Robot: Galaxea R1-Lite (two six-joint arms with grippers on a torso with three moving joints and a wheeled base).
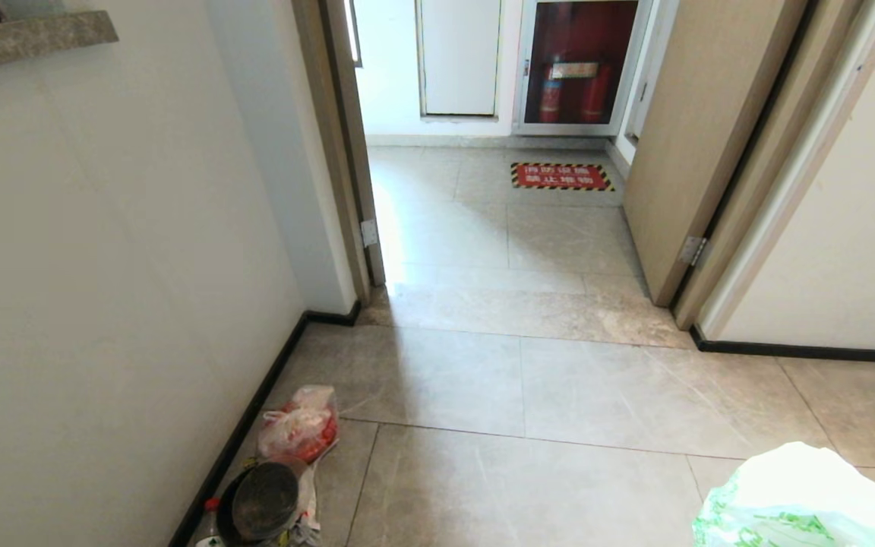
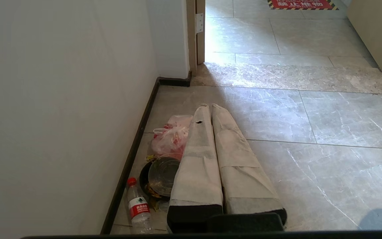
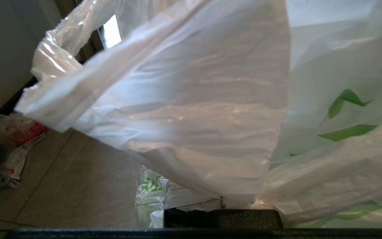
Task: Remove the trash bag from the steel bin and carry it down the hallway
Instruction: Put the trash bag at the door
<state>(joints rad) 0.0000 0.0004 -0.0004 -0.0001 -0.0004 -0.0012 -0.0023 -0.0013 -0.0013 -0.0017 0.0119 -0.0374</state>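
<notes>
The trash bag (image 1: 802, 501), white crinkly plastic with green print, hangs at the lower right of the head view, off the floor. In the right wrist view the same bag (image 3: 194, 109) drapes over my right gripper (image 3: 211, 205), hiding most of its fingers; the plastic bunches where the jaws meet, so the gripper is shut on it. My left gripper (image 2: 210, 107) points out over the hallway floor (image 1: 529, 380), its cloth-covered fingers pressed together on nothing. The steel bin is out of view.
Litter lies along the left wall: a translucent bag with red contents (image 1: 299, 425), a black lidded bowl (image 1: 263, 501) and a water bottle (image 2: 138, 205). Ahead stand an open wooden door (image 1: 696, 152), a red floor sign (image 1: 559, 176) and a fire-extinguisher cabinet (image 1: 578, 64).
</notes>
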